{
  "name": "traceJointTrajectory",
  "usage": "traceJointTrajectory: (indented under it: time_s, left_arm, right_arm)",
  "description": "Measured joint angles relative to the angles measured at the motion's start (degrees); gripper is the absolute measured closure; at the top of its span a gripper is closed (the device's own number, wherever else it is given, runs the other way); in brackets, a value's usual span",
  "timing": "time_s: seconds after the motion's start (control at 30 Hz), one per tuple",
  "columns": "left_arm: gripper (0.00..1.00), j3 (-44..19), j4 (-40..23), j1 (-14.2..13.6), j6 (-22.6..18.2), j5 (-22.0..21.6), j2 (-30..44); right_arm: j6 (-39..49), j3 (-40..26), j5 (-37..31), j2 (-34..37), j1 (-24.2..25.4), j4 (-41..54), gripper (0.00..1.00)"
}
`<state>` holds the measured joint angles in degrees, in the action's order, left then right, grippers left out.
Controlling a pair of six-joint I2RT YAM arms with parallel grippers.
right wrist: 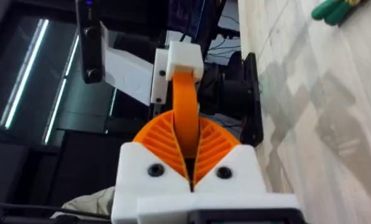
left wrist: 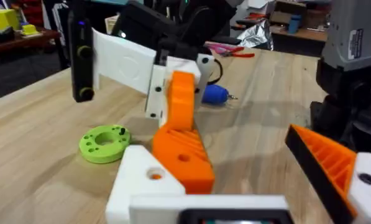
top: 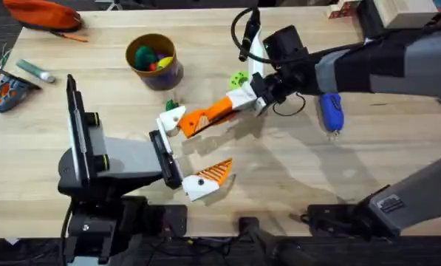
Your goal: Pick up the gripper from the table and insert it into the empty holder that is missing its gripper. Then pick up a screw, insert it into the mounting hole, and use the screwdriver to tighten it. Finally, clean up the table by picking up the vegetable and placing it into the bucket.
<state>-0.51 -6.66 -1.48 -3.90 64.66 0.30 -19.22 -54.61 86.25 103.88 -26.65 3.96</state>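
The bucket (top: 154, 60) holds colourful toys; right jaws pinch the gripper (top: 205, 116), left jaws spread.

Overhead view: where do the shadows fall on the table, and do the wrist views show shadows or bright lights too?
Overhead view: a soft shadow of the right arm lies on the table, nearer the bases than the arm. Right wrist view: grey shadow bands cross the table; bright light strips show in the dark background. Left wrist view: soft shadows and small glare spots on the table.
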Motion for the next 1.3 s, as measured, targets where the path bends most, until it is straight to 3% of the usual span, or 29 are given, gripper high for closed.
traceJointTrajectory:
  time_s: [0.3, 1.3]
  left_arm:
    - [0.015, 0.0, 0.0, 0.0, 0.0, 0.0, 0.0]
    - [0.015, 0.0, 0.0, 0.0, 0.2, -0.2, 0.0]
  right_arm:
    - [-6.4, 0.9, -0.7, 0.0, 0.0, -5.5, 0.998]
    - [-10.6, 0.9, -2.9, -0.5, -1.5, -8.2, 0.998]
